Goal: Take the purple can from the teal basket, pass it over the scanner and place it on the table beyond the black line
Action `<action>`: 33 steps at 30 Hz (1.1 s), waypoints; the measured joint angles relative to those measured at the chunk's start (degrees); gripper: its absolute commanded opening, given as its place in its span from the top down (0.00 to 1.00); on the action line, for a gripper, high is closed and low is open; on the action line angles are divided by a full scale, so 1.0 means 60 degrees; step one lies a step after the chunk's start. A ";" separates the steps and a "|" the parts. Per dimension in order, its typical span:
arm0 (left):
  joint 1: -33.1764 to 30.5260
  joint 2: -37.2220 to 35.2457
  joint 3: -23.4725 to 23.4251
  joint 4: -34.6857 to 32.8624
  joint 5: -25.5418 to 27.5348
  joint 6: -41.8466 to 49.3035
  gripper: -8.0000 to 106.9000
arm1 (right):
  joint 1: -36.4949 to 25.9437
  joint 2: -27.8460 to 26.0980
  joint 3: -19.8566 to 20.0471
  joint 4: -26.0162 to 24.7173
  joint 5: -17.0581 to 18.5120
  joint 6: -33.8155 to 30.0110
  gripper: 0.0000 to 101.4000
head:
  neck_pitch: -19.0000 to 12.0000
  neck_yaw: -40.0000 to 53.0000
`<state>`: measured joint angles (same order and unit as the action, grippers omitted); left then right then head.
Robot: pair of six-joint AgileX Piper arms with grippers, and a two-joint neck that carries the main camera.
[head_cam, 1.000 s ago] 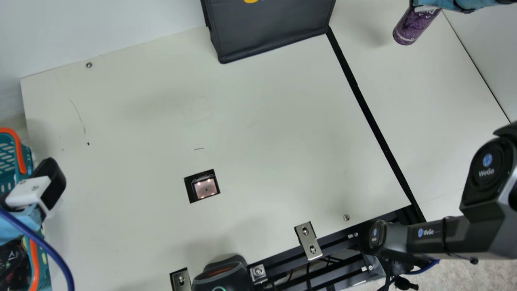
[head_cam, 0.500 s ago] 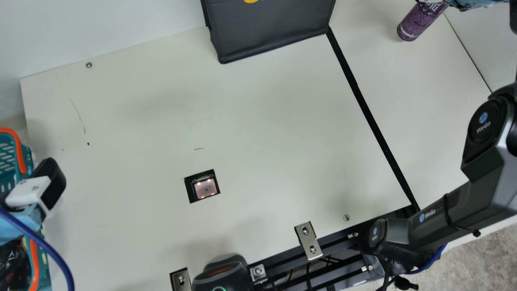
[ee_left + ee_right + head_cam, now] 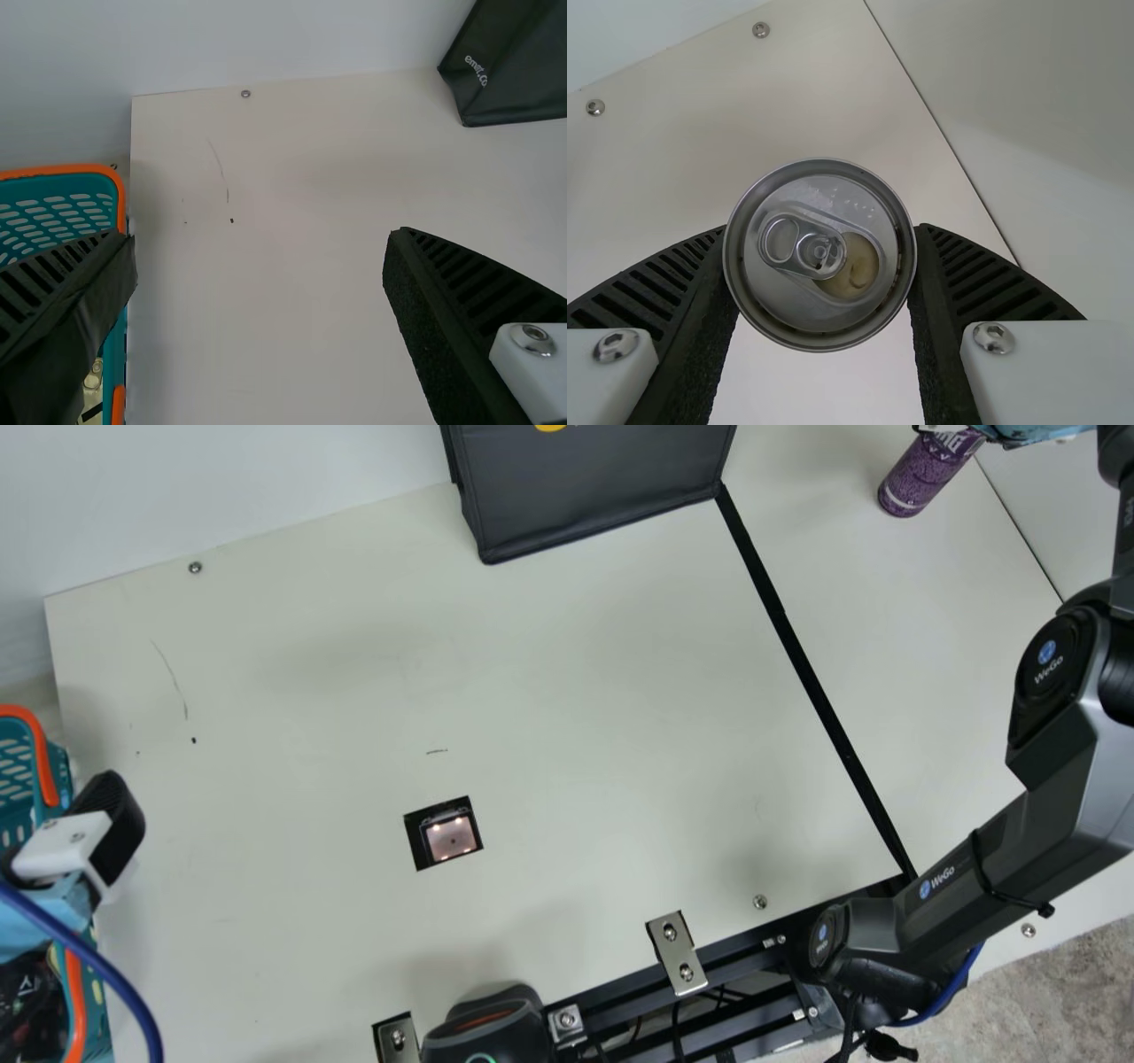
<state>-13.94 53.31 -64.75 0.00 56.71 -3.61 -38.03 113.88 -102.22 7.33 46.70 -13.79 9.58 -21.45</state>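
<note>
While the right gripper [image 3: 821, 252] grips it, the purple can [image 3: 926, 476] is beyond the black line [image 3: 813, 682].
The can sits between the fingers, lid towards the wrist and long axis running away from the gripper, near the right-hand edge of the tabletop [image 3: 567, 691] in the main view; whether its base touches down, I cannot tell. The nearer right arm probably needs only to let go of it now. The left gripper [image 3: 262, 237], spread wide and holding nothing, is by the teal basket [image 3: 19, 775].
</note>
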 measured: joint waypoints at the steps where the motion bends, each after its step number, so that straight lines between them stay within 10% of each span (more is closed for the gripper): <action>1: 0.0000 0.0000 0.0000 0.0000 0.0000 0.0000 0.15 | 0.0014 0.0022 -0.0011 -0.0051 -0.0011 0.0008 0.60 | 0.0000 0.0000; 17: 0.0000 0.0000 0.0000 0.0000 0.0000 0.0000 0.15 | 0.0219 0.0104 0.0052 -0.0602 -0.0052 0.0263 0.08 | 0.0000 0.0000; 33: 0.0000 0.0000 0.0000 0.0000 0.0000 0.0000 0.15 | 0.0364 -0.1146 0.1993 -0.1077 -0.0662 0.0814 0.06 | 0.0000 0.0000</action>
<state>-13.94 53.31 -64.75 0.00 56.71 -3.61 -35.85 107.00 -90.26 0.87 42.72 -8.91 9.58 -21.45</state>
